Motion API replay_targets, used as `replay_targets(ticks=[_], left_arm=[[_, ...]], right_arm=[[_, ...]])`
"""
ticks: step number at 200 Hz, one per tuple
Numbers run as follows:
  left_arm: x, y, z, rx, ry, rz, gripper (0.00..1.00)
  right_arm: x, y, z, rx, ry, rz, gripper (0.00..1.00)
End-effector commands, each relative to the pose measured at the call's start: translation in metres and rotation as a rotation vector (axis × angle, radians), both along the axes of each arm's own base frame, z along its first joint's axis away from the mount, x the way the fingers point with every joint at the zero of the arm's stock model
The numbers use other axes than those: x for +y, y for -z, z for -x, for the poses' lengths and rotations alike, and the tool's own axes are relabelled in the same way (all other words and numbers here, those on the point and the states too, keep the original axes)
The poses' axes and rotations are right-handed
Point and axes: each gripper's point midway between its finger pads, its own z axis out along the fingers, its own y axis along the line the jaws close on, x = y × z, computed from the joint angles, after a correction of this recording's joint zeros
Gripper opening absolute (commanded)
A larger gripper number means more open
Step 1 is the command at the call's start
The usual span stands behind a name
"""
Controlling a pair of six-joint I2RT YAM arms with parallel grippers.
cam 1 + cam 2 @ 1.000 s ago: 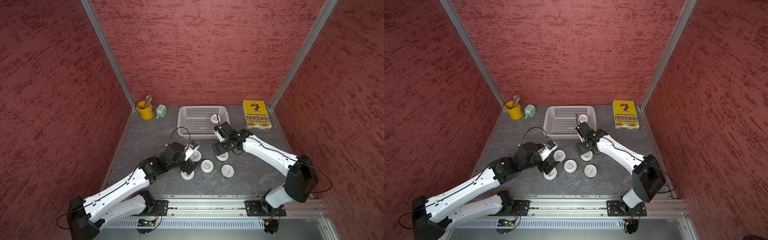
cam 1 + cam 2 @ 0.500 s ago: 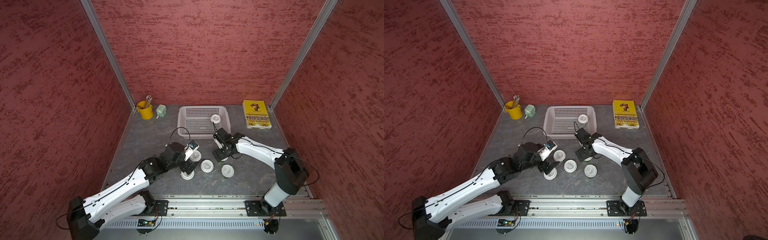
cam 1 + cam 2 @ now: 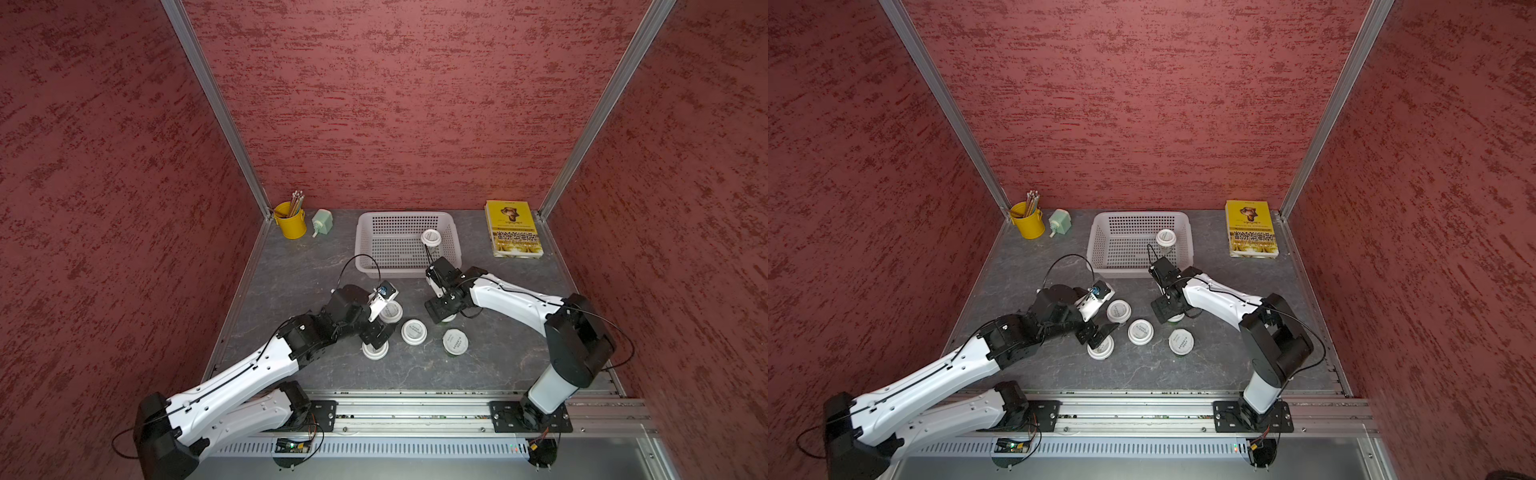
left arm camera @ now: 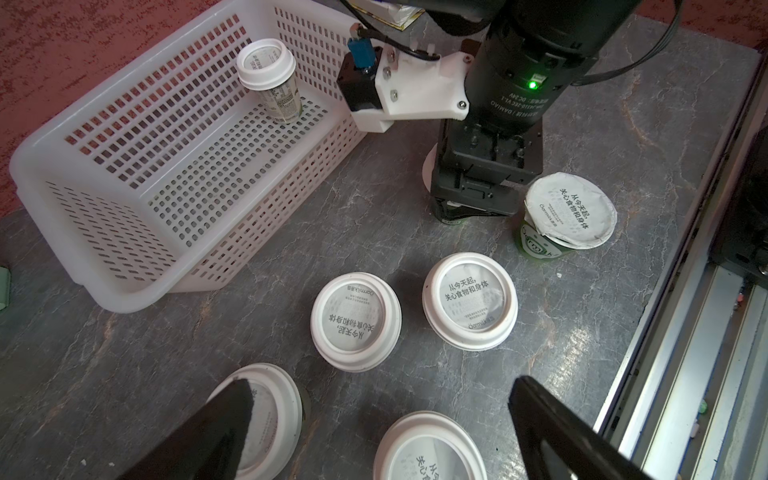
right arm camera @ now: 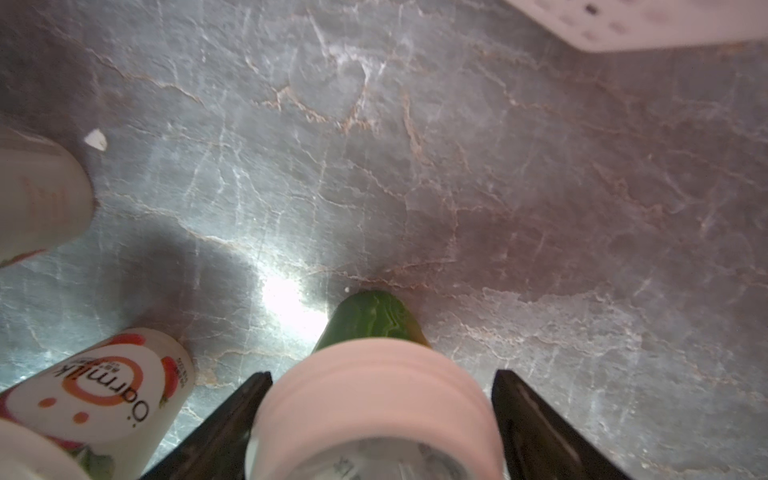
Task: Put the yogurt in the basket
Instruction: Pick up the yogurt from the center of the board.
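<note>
Down comes the black two-fingered right gripper, now straddling the small white-lidded, green-bodied plastic yogurt cup, jaws just starting to close, elbow folded back.

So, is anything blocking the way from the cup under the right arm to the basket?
Nothing visible. The right end effector straddles the yogurt cup, and only bare table separates it from the basket, where another cup already stands.
</note>
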Motion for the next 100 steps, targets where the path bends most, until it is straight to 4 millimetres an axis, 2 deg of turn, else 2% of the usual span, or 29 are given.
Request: replay_targets(ticks=[1,67,100], left_arm=[[0.0023,0.0069,0.0022,0.012,-0.007,-0.016,1.0],[0.0036,0.0075,0.0026,0.015,-0.011,-0.019,1.0],[0.0031,0.0071,0.0024,0.016,-0.012,-0.017,1.0]], right_arm=[[0.0023,0.0029,0.0027,0.002,0.004,-0.008,0.86],[0.0024,0.0002,0.0009,-0.011,0.008,-0.012,0.77],[0.0015,-0.002,0.0016,-0.012,0.008,-0.01,0.75]])
